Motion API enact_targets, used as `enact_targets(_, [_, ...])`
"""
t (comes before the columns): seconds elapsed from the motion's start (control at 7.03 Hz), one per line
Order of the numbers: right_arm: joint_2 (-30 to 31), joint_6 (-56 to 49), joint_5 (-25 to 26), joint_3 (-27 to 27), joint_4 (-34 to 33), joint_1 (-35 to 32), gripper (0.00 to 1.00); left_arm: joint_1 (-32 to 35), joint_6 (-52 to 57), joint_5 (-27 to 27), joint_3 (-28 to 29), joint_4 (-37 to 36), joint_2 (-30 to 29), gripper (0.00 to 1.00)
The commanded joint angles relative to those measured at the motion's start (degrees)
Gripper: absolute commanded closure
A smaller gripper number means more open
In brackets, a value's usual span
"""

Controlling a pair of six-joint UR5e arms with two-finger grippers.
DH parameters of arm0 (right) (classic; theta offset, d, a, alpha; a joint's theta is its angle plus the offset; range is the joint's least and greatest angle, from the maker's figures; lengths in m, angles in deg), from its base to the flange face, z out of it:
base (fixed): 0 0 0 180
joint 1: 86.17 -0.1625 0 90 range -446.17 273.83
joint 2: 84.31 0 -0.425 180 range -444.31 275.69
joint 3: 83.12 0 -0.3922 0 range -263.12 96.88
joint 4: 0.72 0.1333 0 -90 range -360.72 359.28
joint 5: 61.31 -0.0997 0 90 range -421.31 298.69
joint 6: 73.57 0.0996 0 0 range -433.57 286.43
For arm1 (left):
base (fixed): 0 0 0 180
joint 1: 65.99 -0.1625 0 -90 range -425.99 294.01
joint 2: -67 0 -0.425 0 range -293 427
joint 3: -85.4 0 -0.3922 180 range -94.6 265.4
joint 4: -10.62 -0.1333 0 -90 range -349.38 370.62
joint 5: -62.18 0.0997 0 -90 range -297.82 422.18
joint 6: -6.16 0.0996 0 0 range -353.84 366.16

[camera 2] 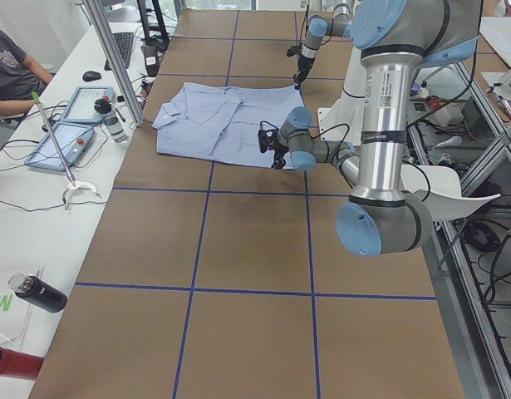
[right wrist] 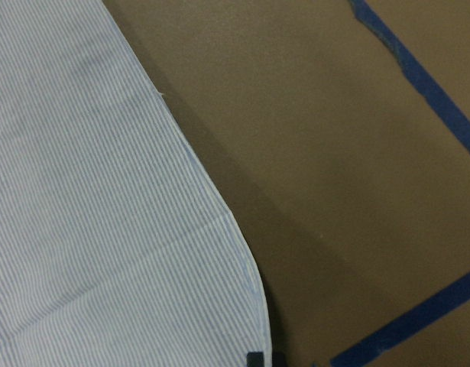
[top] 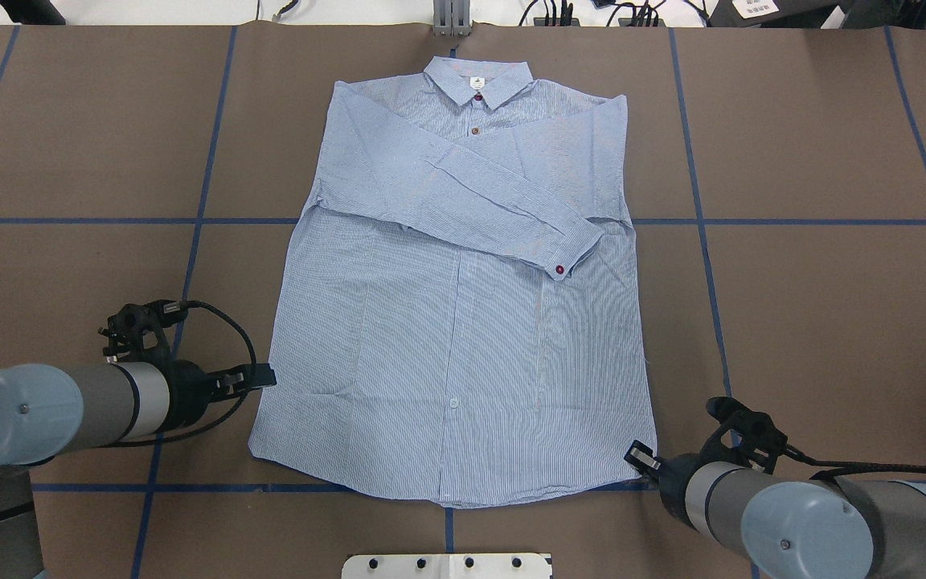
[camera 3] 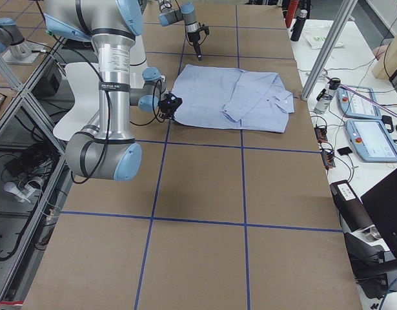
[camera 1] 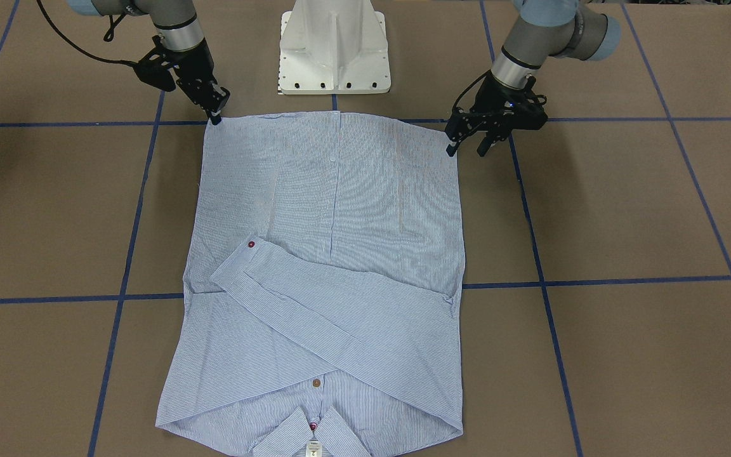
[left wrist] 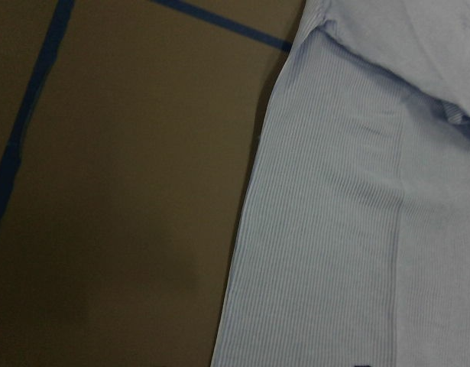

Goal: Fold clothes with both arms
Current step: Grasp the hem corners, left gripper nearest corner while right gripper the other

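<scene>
The light blue striped shirt (camera 1: 334, 190) (top: 463, 338) lies flat, front up, with its collar (top: 479, 80) at the far side and both sleeves folded across the chest. My left gripper (camera 1: 467, 151) (top: 266, 376) is open and hovers just outside the hem corner on its side, apart from the cloth. My right gripper (camera 1: 215, 117) (top: 638, 457) has its tip down at the other hem corner. Its jaws are closed, most likely on the cloth. The left wrist view shows the shirt's side edge (left wrist: 250, 229). The right wrist view shows the rounded hem corner (right wrist: 250, 306).
The white pedestal base (camera 1: 334, 57) stands just behind the hem. Blue tape lines (top: 190, 221) grid the brown table. A bench with tablets (camera 2: 72, 137), bottles and a seated person (camera 2: 10, 62) runs along the table's far side.
</scene>
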State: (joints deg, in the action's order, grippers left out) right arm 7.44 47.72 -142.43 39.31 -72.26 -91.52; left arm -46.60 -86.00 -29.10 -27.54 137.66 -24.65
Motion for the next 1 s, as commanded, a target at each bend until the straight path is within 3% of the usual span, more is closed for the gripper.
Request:
enact_targets(0.0, [0.0,0.0,0.0,-0.1,0.0,0.0,1.0,-3.1,-2.9,1.4,0.1,-1.0,0.0,0.18])
enact_targets(0.85, [0.0,0.0,0.1,-0.1,0.0,0.1,1.0,-5.6,-5.6,1.1,0.5,-1.1,-0.1,0.32])
